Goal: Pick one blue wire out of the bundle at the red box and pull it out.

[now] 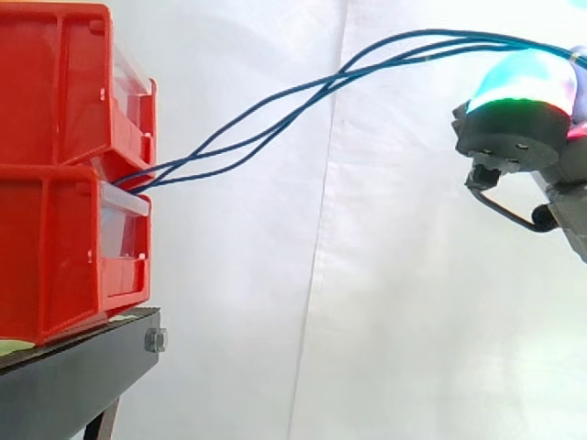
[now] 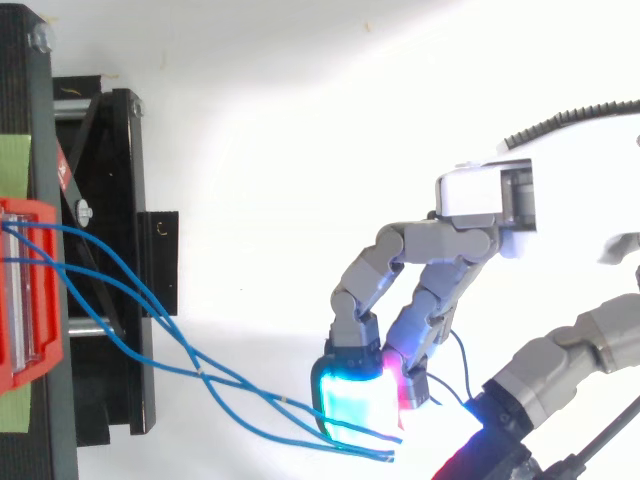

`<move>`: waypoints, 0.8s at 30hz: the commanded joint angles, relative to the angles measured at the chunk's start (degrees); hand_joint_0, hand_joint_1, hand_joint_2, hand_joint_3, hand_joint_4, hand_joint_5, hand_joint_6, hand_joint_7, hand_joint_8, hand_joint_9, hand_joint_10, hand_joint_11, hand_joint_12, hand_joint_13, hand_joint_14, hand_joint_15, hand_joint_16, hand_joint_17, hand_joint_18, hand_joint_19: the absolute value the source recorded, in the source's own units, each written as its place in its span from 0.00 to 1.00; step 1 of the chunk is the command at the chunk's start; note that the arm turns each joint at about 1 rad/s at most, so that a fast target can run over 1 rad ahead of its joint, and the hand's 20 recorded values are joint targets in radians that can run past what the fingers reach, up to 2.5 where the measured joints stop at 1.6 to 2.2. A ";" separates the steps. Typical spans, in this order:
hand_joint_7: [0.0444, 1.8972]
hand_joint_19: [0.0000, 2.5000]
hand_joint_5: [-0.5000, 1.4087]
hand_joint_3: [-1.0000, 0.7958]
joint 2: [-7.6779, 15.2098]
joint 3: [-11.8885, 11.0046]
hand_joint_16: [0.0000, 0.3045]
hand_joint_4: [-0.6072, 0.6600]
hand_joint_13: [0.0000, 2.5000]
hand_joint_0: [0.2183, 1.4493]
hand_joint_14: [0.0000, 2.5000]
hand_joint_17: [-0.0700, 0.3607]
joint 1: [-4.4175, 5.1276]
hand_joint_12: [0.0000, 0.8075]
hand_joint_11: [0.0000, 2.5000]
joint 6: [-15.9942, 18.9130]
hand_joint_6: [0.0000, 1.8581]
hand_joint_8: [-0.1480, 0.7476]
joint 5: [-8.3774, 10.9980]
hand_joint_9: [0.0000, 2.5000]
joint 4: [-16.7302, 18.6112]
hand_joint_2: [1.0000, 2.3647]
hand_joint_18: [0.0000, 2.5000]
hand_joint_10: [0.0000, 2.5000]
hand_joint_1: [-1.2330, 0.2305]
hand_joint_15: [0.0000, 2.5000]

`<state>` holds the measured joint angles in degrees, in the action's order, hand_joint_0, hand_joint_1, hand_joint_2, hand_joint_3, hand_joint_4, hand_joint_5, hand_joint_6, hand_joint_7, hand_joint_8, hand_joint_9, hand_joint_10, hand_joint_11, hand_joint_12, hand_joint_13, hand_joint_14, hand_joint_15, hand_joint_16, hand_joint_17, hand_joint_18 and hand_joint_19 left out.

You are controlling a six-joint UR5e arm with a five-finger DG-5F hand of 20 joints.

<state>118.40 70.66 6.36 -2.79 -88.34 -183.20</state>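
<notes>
Side view: two red bins (image 1: pixel 55 82) stacked on one black stand (image 1: pixel 73 376); three blue wires (image 1: pixel 341 75) run from the gap between them up to the hand (image 1: pixel 518 110) (pull step, I'd judge). Top view: fingers curled, pads (image 2: pixel 350 400) clamped on the wires' far ends (image 2: pixel 200 373); next move: isolate one wire, then draw it away from the bins.

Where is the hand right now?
The hand is at the side view's right edge, far from the red bins, fingers pinching the blue wires.

the grey segmented robot hand (image 2: pixel 357 285) has a pale boxy palm block, and its fat glowing fingertips (image 1: pixel 523 78) go cyan over green, plus magenta, on dark screw-dotted bases.
</notes>
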 commanded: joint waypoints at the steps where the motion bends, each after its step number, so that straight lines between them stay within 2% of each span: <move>1: 0.47 0.17 0.20 0.28 -0.01 0.00 0.21 0.66 0.34 0.19 0.01 0.49 -0.03 0.60 0.31 -0.02 0.52 0.61 -0.08 0.36 0.21 0.00 0.35 0.00 0.26 0.20; 2: 0.48 0.18 0.19 0.28 -0.01 0.00 0.19 0.66 0.34 0.25 0.01 0.46 -0.03 0.57 0.31 -0.02 0.52 0.59 -0.08 0.36 0.39 0.00 0.33 0.00 0.24 0.20; 5: 0.50 0.18 0.19 0.28 -0.01 0.00 0.18 0.64 0.34 0.33 0.01 0.44 -0.03 0.55 0.32 -0.02 0.52 0.56 -0.17 0.36 0.74 0.00 0.34 0.00 0.23 0.20; 13: 0.60 0.17 0.19 0.37 -0.01 0.00 0.17 0.59 0.35 0.40 0.01 0.43 -0.12 0.54 0.32 -0.11 0.52 0.57 -0.96 0.37 1.36 0.01 0.36 0.00 0.23 0.19; 18: 0.56 0.17 0.19 0.36 0.08 0.00 0.17 0.56 0.36 0.42 0.01 0.43 -0.12 0.54 0.33 -0.55 0.53 0.57 -1.22 0.37 1.62 0.01 0.36 0.00 0.23 0.19; 22: 0.46 0.15 0.17 0.28 -0.01 0.00 0.17 0.61 0.35 0.44 0.01 0.44 -0.03 0.54 0.32 -0.72 0.53 0.55 -1.22 0.35 1.62 0.00 0.36 0.00 0.20 0.19; 24: 0.44 0.15 0.17 0.28 -0.01 0.00 0.17 0.63 0.35 0.42 0.01 0.44 -0.12 0.54 0.32 -0.90 0.53 0.55 -1.48 0.34 1.62 0.00 0.36 0.00 0.19 0.19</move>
<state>118.41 70.66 6.26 -3.46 -89.59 -181.60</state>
